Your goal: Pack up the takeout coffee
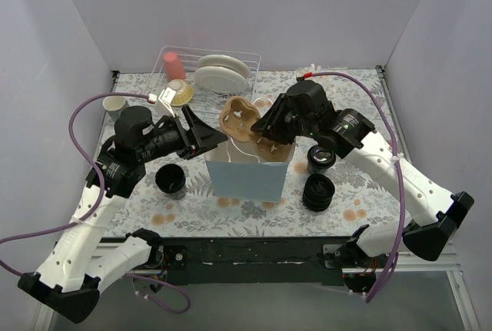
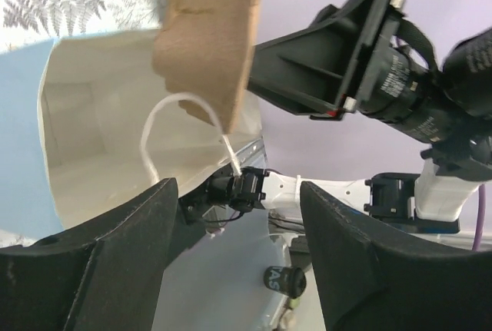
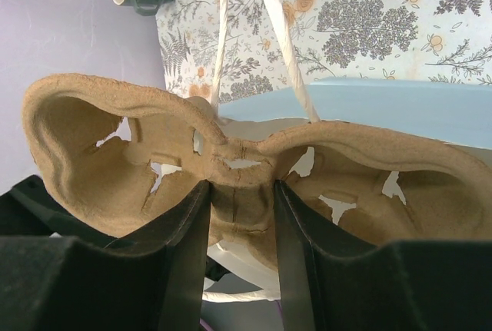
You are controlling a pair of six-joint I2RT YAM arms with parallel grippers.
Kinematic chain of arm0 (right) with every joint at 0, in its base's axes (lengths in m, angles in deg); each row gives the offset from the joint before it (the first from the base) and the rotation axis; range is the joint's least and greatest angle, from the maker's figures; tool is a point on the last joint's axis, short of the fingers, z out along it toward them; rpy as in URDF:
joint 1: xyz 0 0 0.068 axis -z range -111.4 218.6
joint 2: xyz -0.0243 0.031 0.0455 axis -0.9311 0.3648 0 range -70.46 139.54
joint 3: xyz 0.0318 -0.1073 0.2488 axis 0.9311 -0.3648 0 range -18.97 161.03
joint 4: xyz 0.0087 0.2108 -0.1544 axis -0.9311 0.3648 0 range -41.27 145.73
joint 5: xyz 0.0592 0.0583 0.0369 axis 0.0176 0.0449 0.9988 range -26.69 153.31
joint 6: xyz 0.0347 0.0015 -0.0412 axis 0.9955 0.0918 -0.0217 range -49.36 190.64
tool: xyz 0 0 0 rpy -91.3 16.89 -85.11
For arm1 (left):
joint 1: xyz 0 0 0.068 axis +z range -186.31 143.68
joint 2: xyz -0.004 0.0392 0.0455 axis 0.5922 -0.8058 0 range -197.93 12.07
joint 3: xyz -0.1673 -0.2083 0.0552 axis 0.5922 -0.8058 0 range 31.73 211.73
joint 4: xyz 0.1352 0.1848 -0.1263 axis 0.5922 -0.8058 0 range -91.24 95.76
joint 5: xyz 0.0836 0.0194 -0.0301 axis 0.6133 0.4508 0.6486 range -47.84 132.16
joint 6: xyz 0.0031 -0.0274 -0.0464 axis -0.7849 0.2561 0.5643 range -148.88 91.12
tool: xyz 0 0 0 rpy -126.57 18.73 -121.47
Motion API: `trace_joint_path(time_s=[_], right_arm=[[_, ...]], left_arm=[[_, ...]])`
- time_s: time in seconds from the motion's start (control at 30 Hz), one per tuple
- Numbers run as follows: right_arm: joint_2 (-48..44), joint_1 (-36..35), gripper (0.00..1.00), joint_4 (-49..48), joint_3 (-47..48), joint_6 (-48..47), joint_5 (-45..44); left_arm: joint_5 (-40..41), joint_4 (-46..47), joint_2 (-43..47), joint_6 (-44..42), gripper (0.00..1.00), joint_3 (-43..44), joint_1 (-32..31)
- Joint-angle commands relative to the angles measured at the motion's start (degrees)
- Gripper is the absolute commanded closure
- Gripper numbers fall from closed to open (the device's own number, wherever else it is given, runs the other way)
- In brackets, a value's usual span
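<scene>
1. Coffee [image 1: 320, 159]: lidded, upright on table [image 1: 361, 108], just right of bag [image 1: 246, 179], beside lid stack [image 1: 318, 193], under right arm; not in bag.
2. Right gripper [image 3: 240, 223]: clenched on middle ridge of pulp carrier [image 3: 100, 154], above bag mouth.
3. Left gripper [image 2: 238, 262]: released, holding nothing, at bag's left rim.
4. Surface: floral cloth over table; plain pale walls [image 1: 254, 8] on three sides.
5. Count: one coffee, one lidless cup [image 1: 171, 180] left of bag, one lid stack, one bag, one carrier, one rack [image 1: 255, 66] at back with plates [image 1: 221, 76] (number unclear), one pink cup [image 1: 174, 64], one bowl [image 1: 181, 94], one mug [image 1: 115, 107] far left.
</scene>
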State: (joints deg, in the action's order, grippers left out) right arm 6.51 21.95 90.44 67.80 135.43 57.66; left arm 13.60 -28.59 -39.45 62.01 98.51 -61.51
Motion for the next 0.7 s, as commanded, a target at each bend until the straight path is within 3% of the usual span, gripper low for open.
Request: trace_joint_path(time_s=[0.0,0.67], right_arm=[[-1.7,-0.6,0.67,-1.7,-0.5,1.4,-1.7],[-2.3,-1.9,0.67,0.1,-1.9,1.6,-1.8]], left_arm=[[-1.2,1.5,0.9,5.6,0.36,-2.6,0.1],[-0.4,4.2,-1.1,6.7,0.42,-4.6,-1.2]])
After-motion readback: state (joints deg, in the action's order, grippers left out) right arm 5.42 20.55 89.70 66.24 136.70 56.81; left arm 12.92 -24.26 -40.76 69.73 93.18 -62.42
